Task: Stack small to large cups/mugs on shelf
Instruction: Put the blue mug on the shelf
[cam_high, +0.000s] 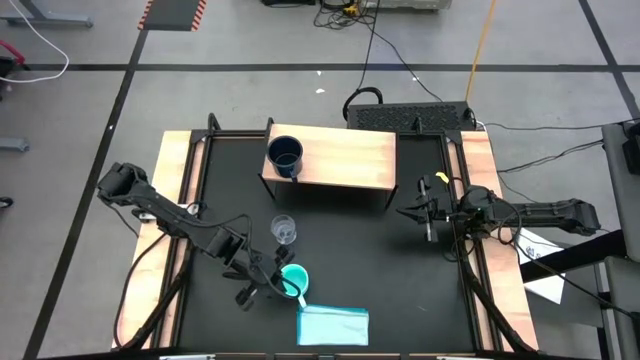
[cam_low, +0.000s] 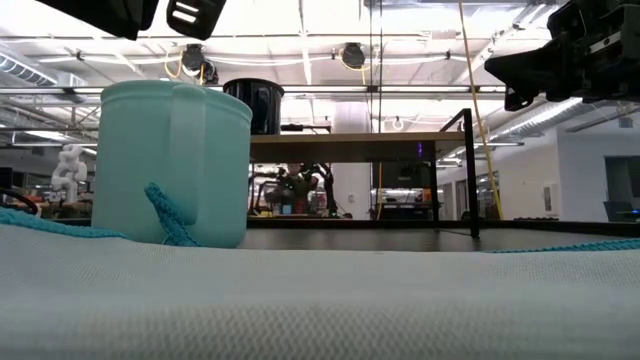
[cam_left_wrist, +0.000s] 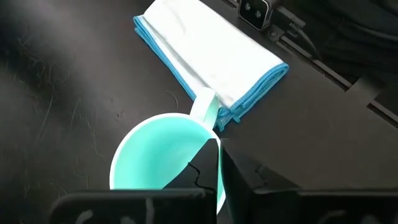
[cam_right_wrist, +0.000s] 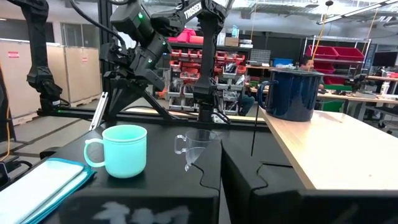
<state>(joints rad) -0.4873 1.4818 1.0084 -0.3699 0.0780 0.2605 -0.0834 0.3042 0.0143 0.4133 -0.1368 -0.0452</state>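
Above turquoise mug (cam_high: 293, 280) rim, left gripper (cam_high: 279, 285) is shut and empty | navy mug (cam_high: 285, 155) is sitting on shelf (cam_high: 345, 158) | next: lifting, nesting it inside | right gripper (cam_high: 418, 212) is waiting, pressed together.

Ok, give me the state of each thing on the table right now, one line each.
Navy mug: upright on the shelf.
Turquoise mug: upright on the table, beside the cloth.
Glass cup: upright on the table, untouched.
Cloth: folded flat.
Left gripper: closed, empty, above the turquoise mug's rim.
Right gripper: shut, empty, waiting above the table.

Robotics workshop: red parts bins (cam_right_wrist: 348, 59), floor cables (cam_high: 390, 55).
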